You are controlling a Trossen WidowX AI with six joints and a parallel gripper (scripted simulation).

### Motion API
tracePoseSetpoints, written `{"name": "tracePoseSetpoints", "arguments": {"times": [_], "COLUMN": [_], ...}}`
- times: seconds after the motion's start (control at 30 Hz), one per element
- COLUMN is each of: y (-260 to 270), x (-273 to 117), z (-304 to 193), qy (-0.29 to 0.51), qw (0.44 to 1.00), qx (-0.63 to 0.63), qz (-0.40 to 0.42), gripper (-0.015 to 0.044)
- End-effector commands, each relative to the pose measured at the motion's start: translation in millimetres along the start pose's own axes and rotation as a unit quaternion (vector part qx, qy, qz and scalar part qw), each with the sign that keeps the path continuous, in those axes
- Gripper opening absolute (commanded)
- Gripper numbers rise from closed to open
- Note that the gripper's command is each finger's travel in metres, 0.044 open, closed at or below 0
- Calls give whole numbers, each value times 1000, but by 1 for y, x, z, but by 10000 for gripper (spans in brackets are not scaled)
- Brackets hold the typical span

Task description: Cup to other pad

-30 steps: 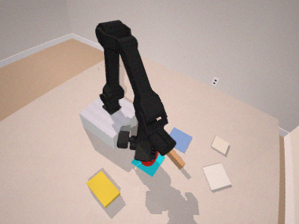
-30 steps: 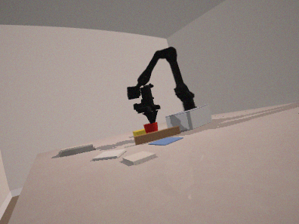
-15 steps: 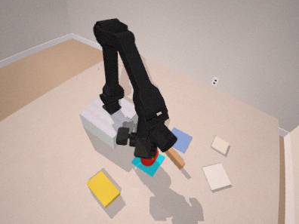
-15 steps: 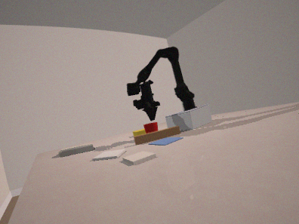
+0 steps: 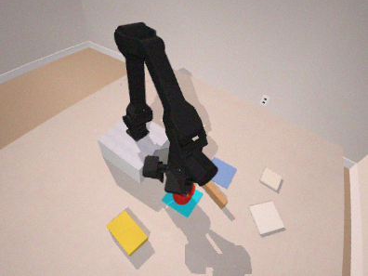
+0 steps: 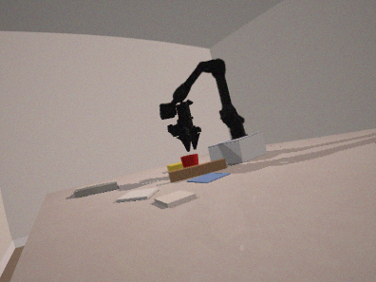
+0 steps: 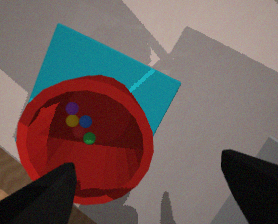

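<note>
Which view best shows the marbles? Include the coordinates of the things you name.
The wrist view: it looks into the red cup (image 5: 182, 199) (image 6: 190, 160) (image 7: 100, 172), showing purple, yellow, blue and green marbles (image 5: 187, 194) (image 7: 85, 121). The top view gives only small specks under the arm; the exterior view hides them behind the cup's wall.

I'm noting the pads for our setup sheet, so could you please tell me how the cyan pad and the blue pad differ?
The cyan pad bears the red cup; the blue pad bears nothing. The cyan pad is greenish-blue, the blue pad a more muted blue. Both are flat and four-sided.
</note>
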State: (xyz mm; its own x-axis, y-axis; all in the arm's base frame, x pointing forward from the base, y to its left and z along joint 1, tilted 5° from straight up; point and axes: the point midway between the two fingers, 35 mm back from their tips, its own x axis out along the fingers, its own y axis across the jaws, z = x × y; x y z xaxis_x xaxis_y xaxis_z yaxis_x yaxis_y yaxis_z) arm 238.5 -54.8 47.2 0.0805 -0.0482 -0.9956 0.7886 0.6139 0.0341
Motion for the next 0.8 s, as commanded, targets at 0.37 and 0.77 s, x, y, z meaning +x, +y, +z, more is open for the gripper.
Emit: {"name": "tracePoseSetpoints", "arguments": {"times": [0.37, 0.77], "y": [-1, -3], "x": [-54, -60], "z": [0, -1], "qy": [-2, -2], "qw": [1000, 1000], "qx": [-1, -1], "qz": [3, 1], "gripper": [440, 440]}}
